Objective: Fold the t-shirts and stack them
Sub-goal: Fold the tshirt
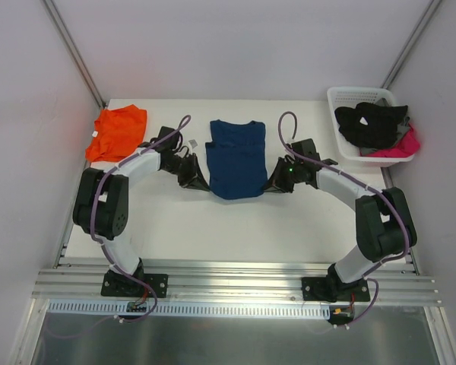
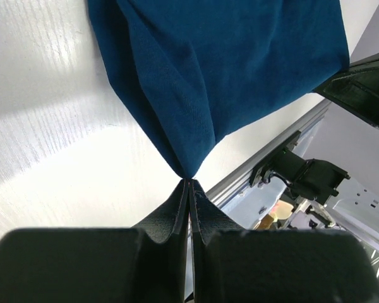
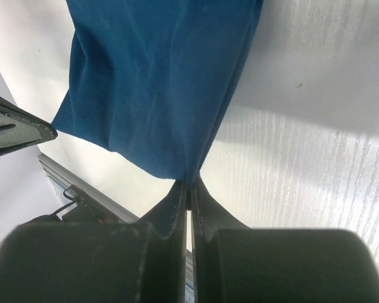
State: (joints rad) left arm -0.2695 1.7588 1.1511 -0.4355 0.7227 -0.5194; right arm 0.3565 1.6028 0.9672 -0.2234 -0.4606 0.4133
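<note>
The navy blue t-shirt (image 1: 236,157) lies folded lengthwise in the middle of the table, collar end at the far side. My left gripper (image 1: 200,185) is shut on its near left corner; the left wrist view shows the cloth (image 2: 227,69) pinched at the fingertips (image 2: 189,182). My right gripper (image 1: 270,186) is shut on the near right corner, with the cloth (image 3: 164,82) pinched at its tips (image 3: 191,184). The near hem hangs between the two grippers. The orange t-shirt (image 1: 118,132) lies folded at the far left of the table.
A white basket (image 1: 348,150) at the far right holds black and pink clothes (image 1: 376,125). A small grey tag (image 1: 191,142) lies left of the navy shirt. The table's near edge meets a metal rail (image 1: 235,283).
</note>
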